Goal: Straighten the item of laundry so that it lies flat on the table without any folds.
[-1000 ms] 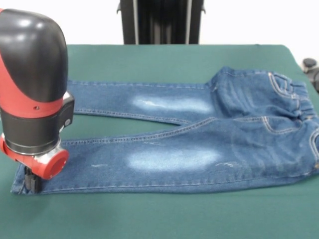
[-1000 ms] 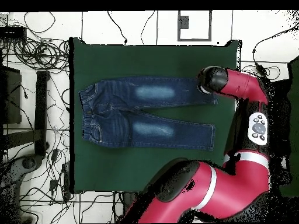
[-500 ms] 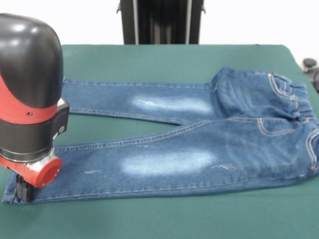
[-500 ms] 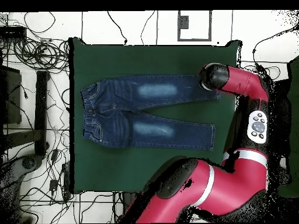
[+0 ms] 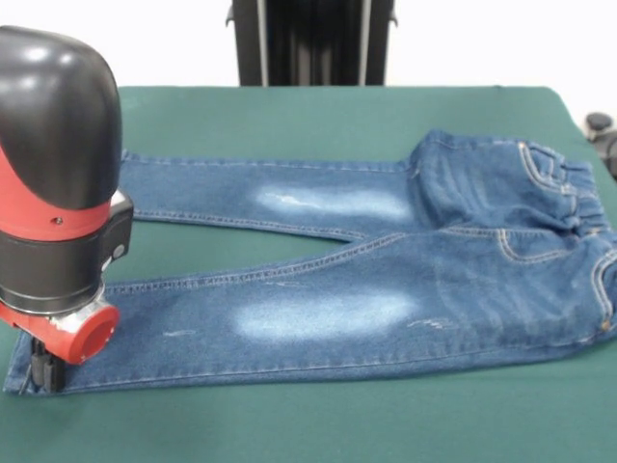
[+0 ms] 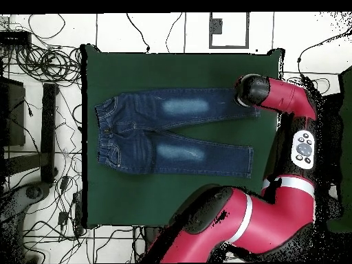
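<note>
The item of laundry [image 5: 386, 280], a small pair of blue jeans with pale thigh patches, lies spread on the green table [image 5: 289, 111], its waistband at the right of the front view. My gripper [image 5: 43, 367] stands at the cuff of the near leg, at the far left, shut on the cuff edge. Both legs lie stretched out and slightly splayed, and the seat area shows soft wrinkles. Seen from overhead, the jeans [image 6: 172, 148] have their waistband to the left, and my arm's wrist [image 6: 251, 91] hides the gripper at the upper leg's cuff.
The gripped cuff lies close to the table's edge [image 6: 279, 82]. A black pedestal [image 5: 310, 39] stands behind the table. A dark object [image 5: 603, 130] sits at the right edge. Cables [image 6: 41, 62] cover the floor beside the table.
Over the last second my gripper moved left in the front view with the near leg's cuff, drawing that leg out longer. In the last half second nothing moved.
</note>
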Controlling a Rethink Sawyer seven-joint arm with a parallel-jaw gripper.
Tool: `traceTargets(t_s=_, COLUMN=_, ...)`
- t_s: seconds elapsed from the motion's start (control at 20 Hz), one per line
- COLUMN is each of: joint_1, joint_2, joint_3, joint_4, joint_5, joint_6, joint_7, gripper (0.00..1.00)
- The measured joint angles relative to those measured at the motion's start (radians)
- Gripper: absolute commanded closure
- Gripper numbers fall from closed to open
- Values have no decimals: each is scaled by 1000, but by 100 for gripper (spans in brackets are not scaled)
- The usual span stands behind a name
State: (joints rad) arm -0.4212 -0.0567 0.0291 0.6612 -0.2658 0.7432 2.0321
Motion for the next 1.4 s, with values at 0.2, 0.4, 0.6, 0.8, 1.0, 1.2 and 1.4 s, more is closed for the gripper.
traceTargets(t_s=0.2, joint_1=-1, joint_2=0, joint_3=-1, joint_4=0, joint_5=-1, joint_6=0, joint_7=0, gripper=0)
traceTargets(t_s=0.4, joint_1=-5, joint_2=-3, joint_3=-5, joint_4=-2, joint_5=-1, joint_6=0, joint_7=0, gripper=0)
traceTargets(t_s=0.6, joint_1=-2, joint_2=-5, joint_3=-9, joint_4=2, joint_5=-2, joint_6=-1, joint_7=0, gripper=0)
traceTargets(t_s=0.8, joint_1=10, joint_2=-19, joint_3=-23, joint_4=22, joint_5=-2, joint_6=10, joint_7=0, gripper=0)
traceTargets(t_s=1.0, joint_1=18, joint_2=-47, joint_3=-28, joint_4=55, joint_5=2, joint_6=43, joint_7=0, gripper=0)
traceTargets(t_s=1.2, joint_1=22, joint_2=-88, joint_3=-31, joint_4=111, joint_5=13, joint_6=104, joint_7=0, gripper=0)
traceTargets(t_s=1.4, joint_1=25, joint_2=-124, joint_3=-37, joint_4=166, joint_5=14, joint_6=140, joint_7=0, gripper=0)
